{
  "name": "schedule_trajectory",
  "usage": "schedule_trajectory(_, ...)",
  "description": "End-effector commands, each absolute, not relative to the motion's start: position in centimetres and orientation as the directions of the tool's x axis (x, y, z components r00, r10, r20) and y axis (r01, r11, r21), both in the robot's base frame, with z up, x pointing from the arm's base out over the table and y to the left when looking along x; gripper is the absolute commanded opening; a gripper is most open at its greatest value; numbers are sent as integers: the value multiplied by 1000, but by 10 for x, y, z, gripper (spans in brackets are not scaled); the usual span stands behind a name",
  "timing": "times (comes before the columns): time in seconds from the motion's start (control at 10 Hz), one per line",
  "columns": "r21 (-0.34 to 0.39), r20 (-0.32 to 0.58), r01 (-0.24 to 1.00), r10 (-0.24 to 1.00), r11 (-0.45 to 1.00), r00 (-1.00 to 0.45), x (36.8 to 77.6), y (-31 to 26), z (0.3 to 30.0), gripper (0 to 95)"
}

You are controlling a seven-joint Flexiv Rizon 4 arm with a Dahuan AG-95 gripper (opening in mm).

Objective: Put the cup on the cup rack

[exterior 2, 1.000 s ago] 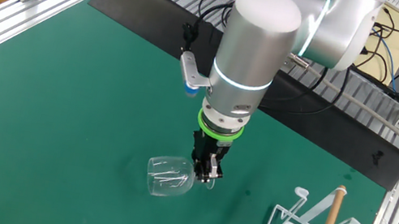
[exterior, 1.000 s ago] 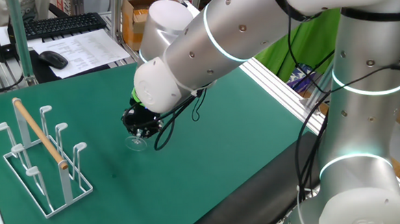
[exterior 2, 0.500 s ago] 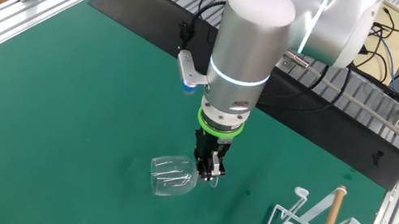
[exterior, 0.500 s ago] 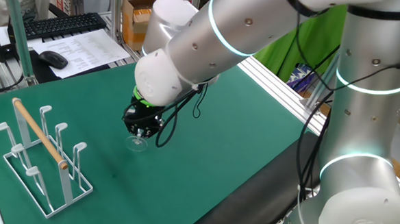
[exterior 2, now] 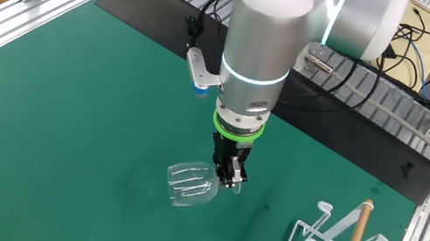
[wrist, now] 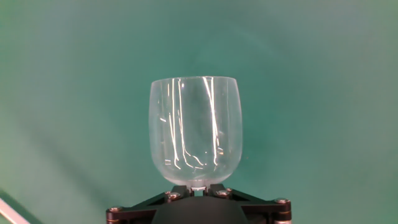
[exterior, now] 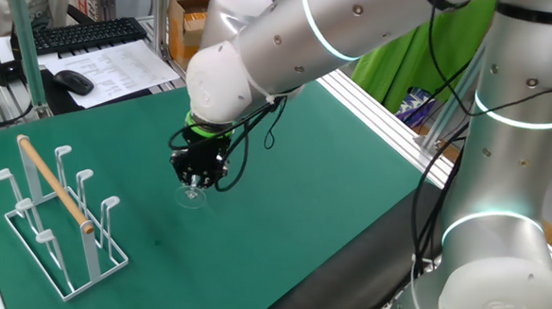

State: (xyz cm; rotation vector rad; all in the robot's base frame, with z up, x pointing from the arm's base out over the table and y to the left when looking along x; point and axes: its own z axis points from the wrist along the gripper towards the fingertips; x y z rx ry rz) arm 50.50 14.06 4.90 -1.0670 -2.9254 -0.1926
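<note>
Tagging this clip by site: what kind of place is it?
Likely a robotics lab bench: aluminium frame rails edge the green mat, with a keyboard, mouse and printed papers on a desk behind.

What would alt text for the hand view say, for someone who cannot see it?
A clear glass cup fills the middle of the frame, lying on its side with its stem clamped between the black gripper fingers at the bottom edge and its open rim pointing away. Behind it is only plain green table mat.
</note>
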Motion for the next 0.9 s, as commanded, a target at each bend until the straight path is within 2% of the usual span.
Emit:
schedule_trajectory(0.1, 95, 82, 646, 640, 758, -764, 499, 151, 56, 0)
schedule_trajectory(0.4, 48, 143, 606, 594, 794, -791, 493, 164, 67, 0)
schedule_trajectory(0.9, 32, 228, 589, 568, 807, -791, 480, 182, 71, 0)
